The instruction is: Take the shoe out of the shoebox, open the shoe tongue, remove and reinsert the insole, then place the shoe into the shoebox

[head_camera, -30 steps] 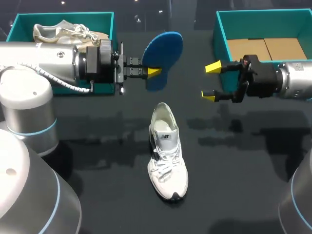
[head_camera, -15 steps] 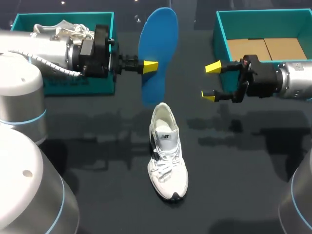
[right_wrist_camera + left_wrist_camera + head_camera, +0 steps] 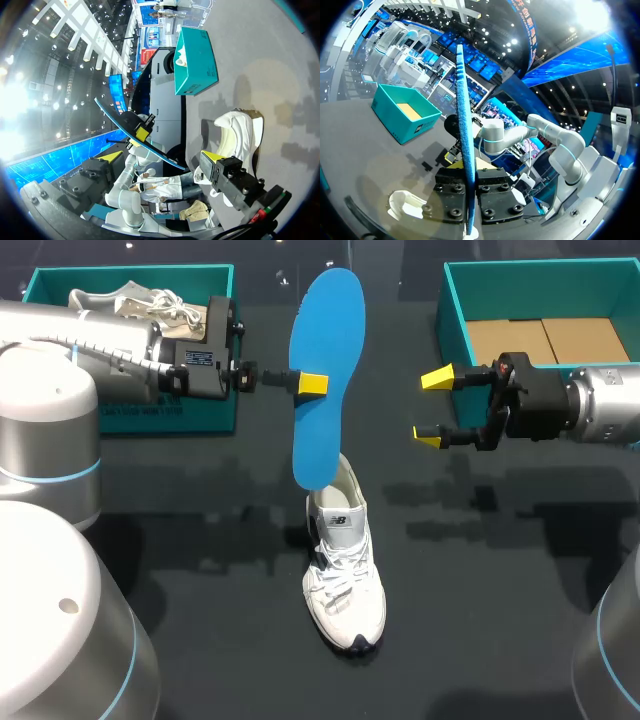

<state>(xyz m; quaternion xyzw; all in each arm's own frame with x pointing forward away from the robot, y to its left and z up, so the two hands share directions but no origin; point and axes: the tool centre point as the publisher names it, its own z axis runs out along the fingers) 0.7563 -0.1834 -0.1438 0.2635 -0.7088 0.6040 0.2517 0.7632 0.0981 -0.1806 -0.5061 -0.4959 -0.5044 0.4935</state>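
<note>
Two teal boxes bracket the table point(image 3: 500, 590). By the left shoebox point(image 3: 200, 282), the left gripper point(image 3: 312, 384) pinches the blue insole point(image 3: 325, 320) upright, its lower end at the heel of the white shoe point(image 3: 343, 560) standing on the table. The right gripper point(image 3: 432, 407) gapes wide and empty just beside the right shoebox point(image 3: 452, 320).

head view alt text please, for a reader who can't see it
The left hand holds a blue insole on end over the heel opening of a white shoe on the dark table. The right hand hangs open beside the right teal box; another shoe lies in the left teal box.
</note>
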